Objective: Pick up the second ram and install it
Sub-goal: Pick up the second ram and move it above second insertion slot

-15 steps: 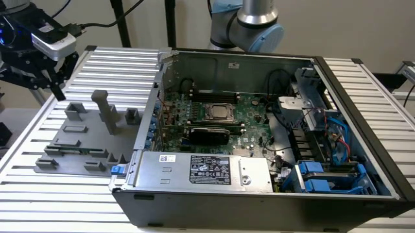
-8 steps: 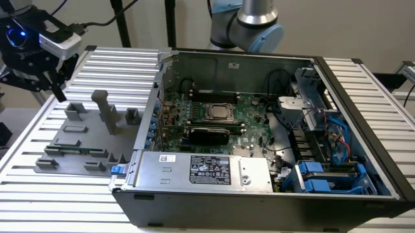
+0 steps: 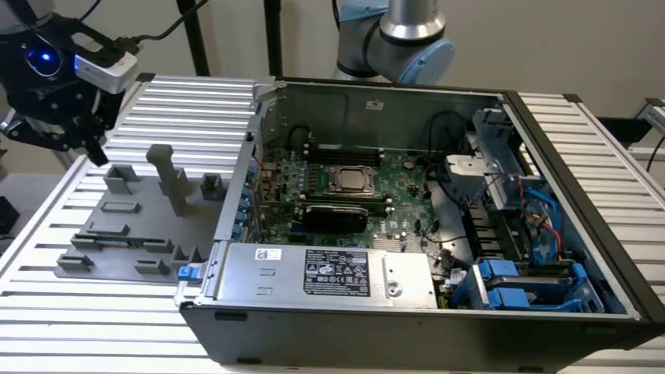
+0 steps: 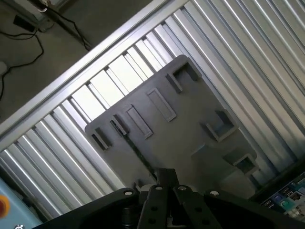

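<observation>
Hanging over the grey fixture plate (image 3: 146, 204), near its middle, the gripper (image 3: 96, 154) carries nothing. Its 2 fingers (image 4: 164, 183) are pressed together, with no object between them. In the wrist view the gripper (image 4: 164, 177) looks down on the plate (image 4: 188, 136) from well above.

The ram (image 3: 117, 240) lies in the plate, near the edge closest to the exterior camera. It is a slim green strip standing on its long edge between small grey blocks. From the wrist it appears as a thin dark line (image 4: 138, 152) that runs across the plate toward the fingertips. The gripper does not touch it; the 2 are well apart in height.

On the same plate stand a tall grey post (image 3: 167, 175) and several low blocks with empty pockets.

The plate rests on a table of aluminium slats (image 3: 192, 97). Just beside it, on the exterior view's right, is the open computer case (image 3: 374, 109). Inside, the green motherboard (image 3: 407, 199) carries the CPU socket (image 3: 353, 181), and a black card (image 3: 332, 214) sits just in front of the socket. The silver power supply (image 3: 322, 273) fills the near side, and blue drive holders (image 3: 530, 284) are in the near right corner. I cannot tell from here which memory slots are occupied.
</observation>
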`<state>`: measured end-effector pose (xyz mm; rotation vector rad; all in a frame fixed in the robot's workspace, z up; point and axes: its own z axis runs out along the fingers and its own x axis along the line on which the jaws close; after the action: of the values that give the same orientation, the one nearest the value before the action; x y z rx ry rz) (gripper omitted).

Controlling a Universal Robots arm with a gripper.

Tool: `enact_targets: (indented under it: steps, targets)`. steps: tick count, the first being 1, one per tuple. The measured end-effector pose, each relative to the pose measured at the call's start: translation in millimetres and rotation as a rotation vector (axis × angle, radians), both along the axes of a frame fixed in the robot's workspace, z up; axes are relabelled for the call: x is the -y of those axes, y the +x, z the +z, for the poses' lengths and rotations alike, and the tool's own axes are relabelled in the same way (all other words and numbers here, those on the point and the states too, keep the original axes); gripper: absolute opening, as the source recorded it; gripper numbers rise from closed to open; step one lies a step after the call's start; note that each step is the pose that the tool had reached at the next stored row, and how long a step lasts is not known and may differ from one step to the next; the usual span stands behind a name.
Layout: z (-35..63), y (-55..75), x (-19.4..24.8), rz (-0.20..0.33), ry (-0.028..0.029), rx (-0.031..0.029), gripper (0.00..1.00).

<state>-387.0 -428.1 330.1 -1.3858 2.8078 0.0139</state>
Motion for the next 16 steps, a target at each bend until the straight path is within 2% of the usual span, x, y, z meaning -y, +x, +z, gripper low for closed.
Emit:
enact_targets:
  steps: [16]
  targets:
    - [-8.4, 0.0, 0.0, 0.292, -0.0022, -0.0045, 0.11]
